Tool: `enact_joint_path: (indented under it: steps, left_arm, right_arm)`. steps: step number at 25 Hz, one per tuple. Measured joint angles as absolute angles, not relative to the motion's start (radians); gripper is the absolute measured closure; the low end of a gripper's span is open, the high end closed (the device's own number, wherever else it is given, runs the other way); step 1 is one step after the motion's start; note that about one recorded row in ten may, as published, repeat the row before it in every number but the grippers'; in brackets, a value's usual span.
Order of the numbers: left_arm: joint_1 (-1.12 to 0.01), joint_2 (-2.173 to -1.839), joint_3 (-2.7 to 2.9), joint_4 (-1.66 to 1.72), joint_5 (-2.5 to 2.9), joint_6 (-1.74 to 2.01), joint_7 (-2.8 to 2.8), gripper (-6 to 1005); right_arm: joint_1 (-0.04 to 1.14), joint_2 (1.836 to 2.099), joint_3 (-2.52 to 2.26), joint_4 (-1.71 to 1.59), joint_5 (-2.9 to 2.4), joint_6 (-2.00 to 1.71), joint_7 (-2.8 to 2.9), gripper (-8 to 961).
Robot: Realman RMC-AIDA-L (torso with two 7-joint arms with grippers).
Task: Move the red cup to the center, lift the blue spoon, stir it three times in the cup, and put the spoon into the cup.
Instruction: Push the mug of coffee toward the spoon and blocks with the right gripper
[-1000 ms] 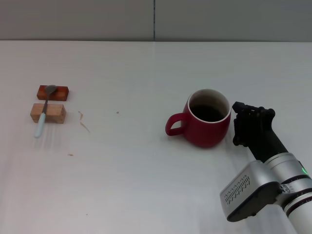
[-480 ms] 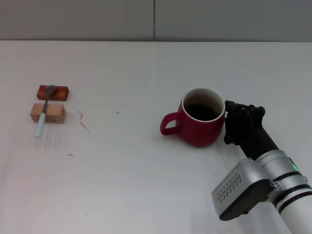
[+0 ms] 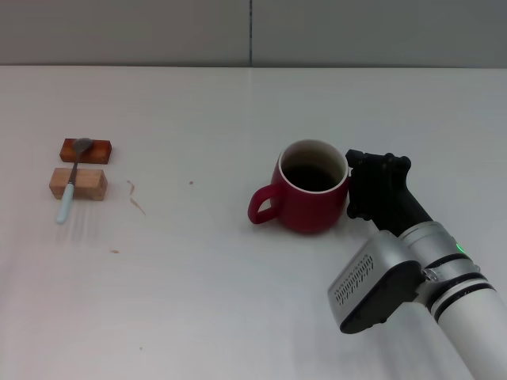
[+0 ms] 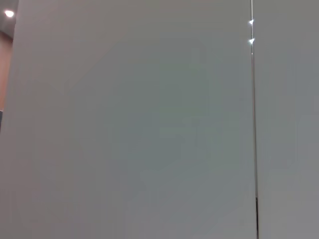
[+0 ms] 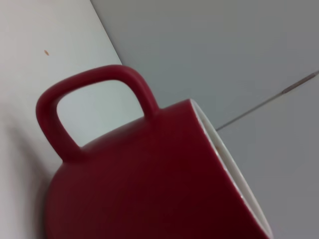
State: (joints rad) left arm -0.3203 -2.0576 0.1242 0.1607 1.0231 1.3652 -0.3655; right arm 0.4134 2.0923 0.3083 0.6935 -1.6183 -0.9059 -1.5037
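The red cup (image 3: 305, 202) stands upright on the white table, right of the middle, its handle pointing left. It fills the right wrist view (image 5: 149, 184), handle uppermost in that picture. My right gripper (image 3: 358, 186) is pressed against the cup's right side, at table height. The blue spoon (image 3: 70, 186) lies at the far left across two wooden blocks, its grey bowl on the far one and its pale blue handle pointing toward me. My left gripper is out of view; the left wrist view shows only a grey wall.
A red-brown block (image 3: 87, 150) and a pale wooden block (image 3: 78, 183) hold the spoon at the far left. A few small crumbs (image 3: 136, 198) lie on the white table (image 3: 198, 285) to the right of the blocks.
My right gripper has moved left, staying against the cup's right side. The cup has slid left with it toward the middle of the table. The spoon and blocks have not moved.
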Motion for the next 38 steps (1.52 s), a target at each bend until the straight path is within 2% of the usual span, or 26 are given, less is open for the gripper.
enact_joint_path:
  steps: [19,31,38]
  left_arm:
    - [-0.3,-2.057,0.124,0.18,1.022,1.376,-0.396,323]
    - [-0.304,-2.054,0.132,0.186,1.023,1.369,-0.396,322]
    - [-0.301,-2.054,0.132,0.193,1.023,1.373,-0.396,322]
  right_arm:
    - [0.506,2.092,0.311,0.693,-1.555,-0.853,-1.491,939]
    - [0.351,2.092,0.284,0.792,-1.553,-0.94,-1.524,940]
    - [0.332,2.092,0.242,0.832,-1.552,-0.958,-1.528,940]
